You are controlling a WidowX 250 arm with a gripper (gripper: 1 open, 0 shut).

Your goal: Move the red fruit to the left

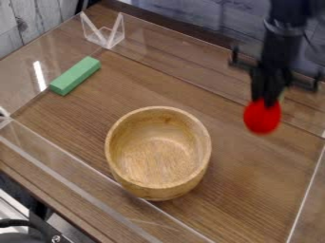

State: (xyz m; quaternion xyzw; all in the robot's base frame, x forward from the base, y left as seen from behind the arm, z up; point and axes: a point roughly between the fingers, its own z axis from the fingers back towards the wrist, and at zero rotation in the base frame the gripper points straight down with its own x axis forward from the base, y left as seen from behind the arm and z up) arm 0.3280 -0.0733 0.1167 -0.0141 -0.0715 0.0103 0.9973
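Observation:
The red fruit (263,116) hangs in the air over the right part of the wooden table (152,85), to the right of the wooden bowl (159,151) and above its height. My black gripper (265,99) comes down from the top of the camera view and is shut on the red fruit's top. The image of arm and fruit is motion-blurred, so the fingers are hard to separate.
A green rectangular block (75,75) lies at the left. A clear plastic stand (105,31) sits at the back left. Low transparent walls (76,180) fence the table's front and sides.

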